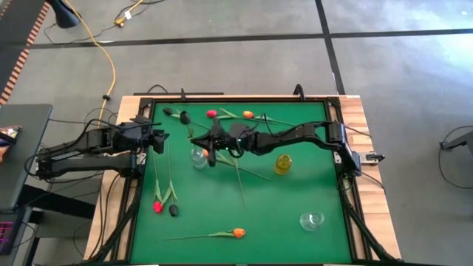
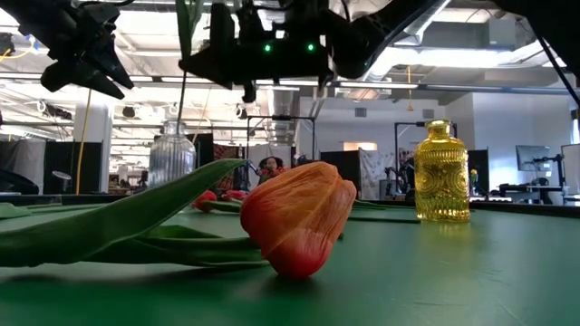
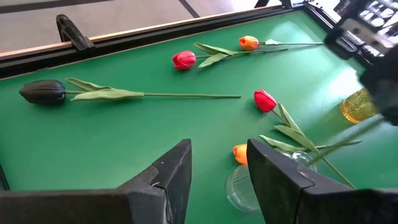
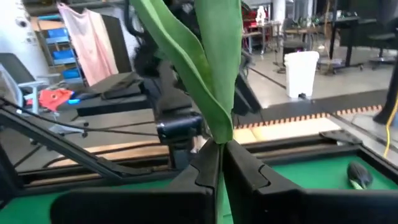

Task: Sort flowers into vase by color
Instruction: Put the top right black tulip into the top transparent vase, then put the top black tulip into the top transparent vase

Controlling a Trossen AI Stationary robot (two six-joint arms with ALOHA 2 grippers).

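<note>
left gripper (image 1: pixel 161 138) hovers over the green table's (image 1: pixel 281 207) left edge, fingers apart and empty. right gripper (image 1: pixel 210 148) at table centre is clamped on a flower stem (image 4: pixel 219 74), just beside a clear vase (image 1: pixel 198 157). other tulips lie scattered; yellow vase (image 1: pixel 283 164) stands right.

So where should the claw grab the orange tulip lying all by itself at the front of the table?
Grab the orange tulip on its thin stem, near the middle, coming straight down from above. It lies flat on the green table with bare space around it, and the soft head would likely squash if pinched.
</note>
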